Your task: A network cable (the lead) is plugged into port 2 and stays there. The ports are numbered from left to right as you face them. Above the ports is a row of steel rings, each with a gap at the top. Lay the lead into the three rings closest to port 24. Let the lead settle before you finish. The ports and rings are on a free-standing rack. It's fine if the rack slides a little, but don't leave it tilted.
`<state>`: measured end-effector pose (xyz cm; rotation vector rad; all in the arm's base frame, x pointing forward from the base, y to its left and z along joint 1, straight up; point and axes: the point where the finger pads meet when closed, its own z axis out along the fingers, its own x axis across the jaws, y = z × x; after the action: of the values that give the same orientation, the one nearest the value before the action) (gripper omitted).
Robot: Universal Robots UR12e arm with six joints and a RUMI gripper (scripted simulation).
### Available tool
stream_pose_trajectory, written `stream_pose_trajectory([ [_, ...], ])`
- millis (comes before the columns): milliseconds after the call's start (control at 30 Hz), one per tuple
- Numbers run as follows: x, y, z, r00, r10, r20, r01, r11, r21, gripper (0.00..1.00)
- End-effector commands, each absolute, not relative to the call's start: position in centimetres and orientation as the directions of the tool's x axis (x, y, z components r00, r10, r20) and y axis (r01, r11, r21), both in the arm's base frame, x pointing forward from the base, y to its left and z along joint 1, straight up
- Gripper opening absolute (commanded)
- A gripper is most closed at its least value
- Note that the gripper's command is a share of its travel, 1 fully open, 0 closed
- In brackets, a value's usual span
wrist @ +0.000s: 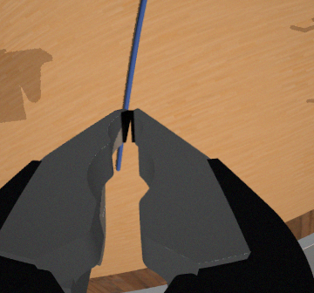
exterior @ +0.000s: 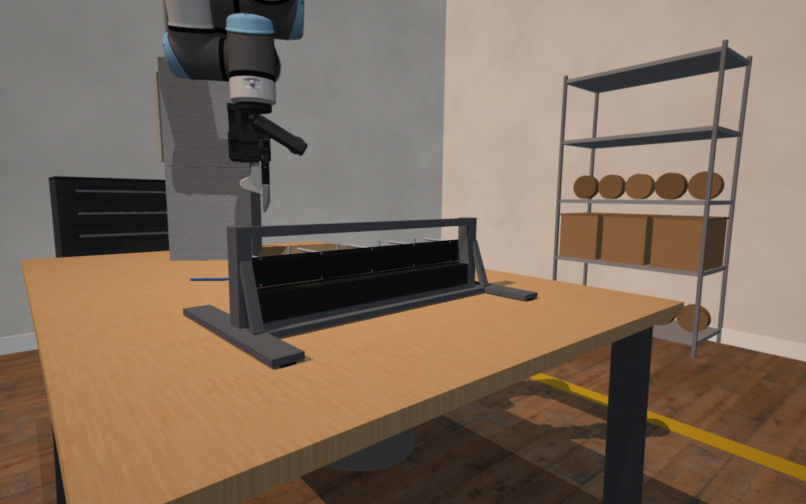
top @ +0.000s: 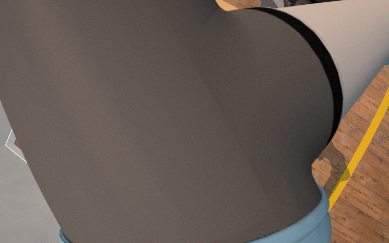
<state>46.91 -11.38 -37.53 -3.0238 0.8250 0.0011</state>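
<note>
1. Clenched, the claw [exterior: 264, 199] hangs high above the table [exterior: 143, 388], its jaws pressed together at the tips with nothing between them.
2. Seen from the wrist, the claw [wrist: 127, 125] points straight down at the blue lead [wrist: 133, 62] – the lead lies on the table far beneath it, runs away from the tips toward the upper edge of that view, and its free end shows in the gap behind the tips.
3. From the exterior view, only a short stretch of the lead [exterior: 208, 278] shows, lying flat on the table below the claw and beside the rack's near post.
4. Below the claw and off to the side stands the rack [exterior: 355, 227] – upright, both feet flat on the table, with thin pins sticking out behind its black panel; the rings and ports themselves cannot be made out from this side.
5. Far beyond the claw, by the wall, a shelf unit [exterior: 711, 187] holds three cardboard boxes [exterior: 631, 239] on one shelf and a row of brown rolls [exterior: 647, 185] on the shelf above.
6. Nearly all of the top view is filled by the arm [top: 159, 120].
</note>
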Motion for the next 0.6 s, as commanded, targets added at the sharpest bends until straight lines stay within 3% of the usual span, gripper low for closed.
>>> stream_pose_trajectory([
  [0,46.46,-11.62,-37.49,0.797,-0.604,0.0,-0.604,-0.797,-0.002,0.0],
  [200,46.2,-11.75,-37.48,0.761,-0.649,0.0,-0.649,-0.761,-0.002,0.0],
  [233,46.2,-11.75,-37.48,0.761,-0.649,0.0,-0.649,-0.761,-0.002,0.2],
  [567,46.2,-11.75,-37.48,0.761,-0.649,0.0,-0.649,-0.761,-0.002,0.2],
])
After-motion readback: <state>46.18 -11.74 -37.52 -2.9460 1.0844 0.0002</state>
